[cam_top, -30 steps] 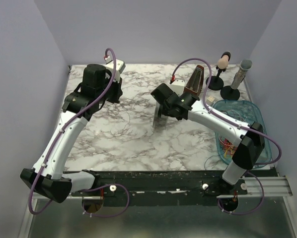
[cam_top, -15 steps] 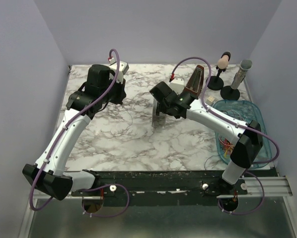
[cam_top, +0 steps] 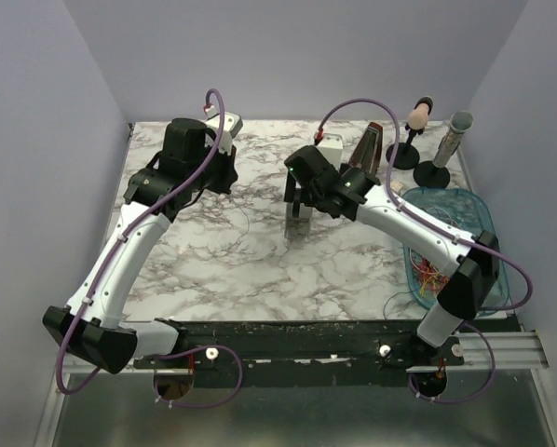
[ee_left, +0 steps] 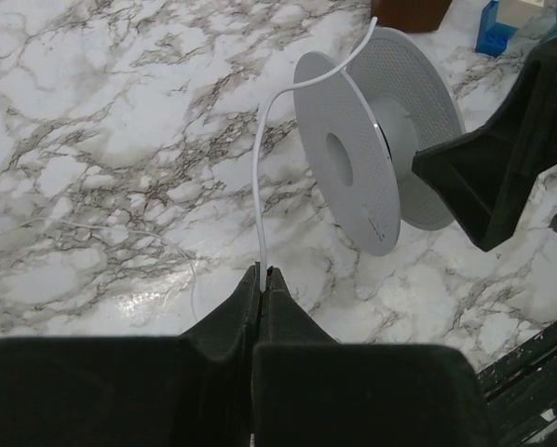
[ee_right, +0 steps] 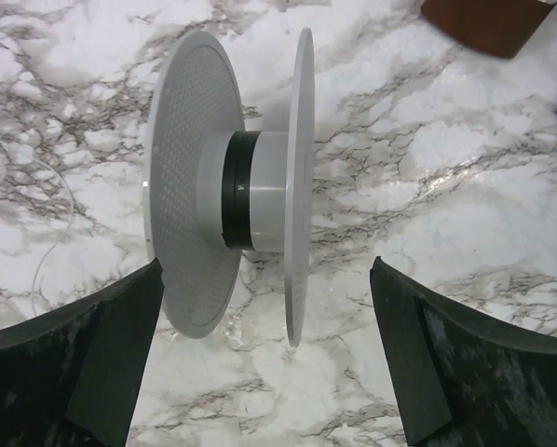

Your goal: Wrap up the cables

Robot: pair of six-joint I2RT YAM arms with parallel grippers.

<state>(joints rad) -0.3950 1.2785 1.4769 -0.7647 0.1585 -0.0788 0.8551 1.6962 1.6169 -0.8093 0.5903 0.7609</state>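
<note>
A white spool (ee_right: 232,186) stands on edge on the marble table (cam_top: 213,261), with a black band round its hub. My right gripper (ee_right: 266,265) is open wide, one finger on each side of the spool (cam_top: 299,212) and touching neither flange. My left gripper (ee_left: 262,272) is shut on a thin white cord (ee_left: 260,186), which arcs up to the spool's rim (ee_left: 372,158). The cables (cam_top: 427,275), a tangle of red, orange and yellow wires, lie in the blue bin (cam_top: 479,219) at the right.
Two microphones on black stands (cam_top: 418,116) (cam_top: 454,130) stand at the back right. A brown wedge-shaped object (cam_top: 365,154) sits just behind the spool. A thin loose strand (ee_left: 193,279) lies on the marble near my left gripper.
My right gripper's jaws have opened wide around the spool and the arm has shifted slightly toward the back. My left arm has barely moved, still pinching the cord.
</note>
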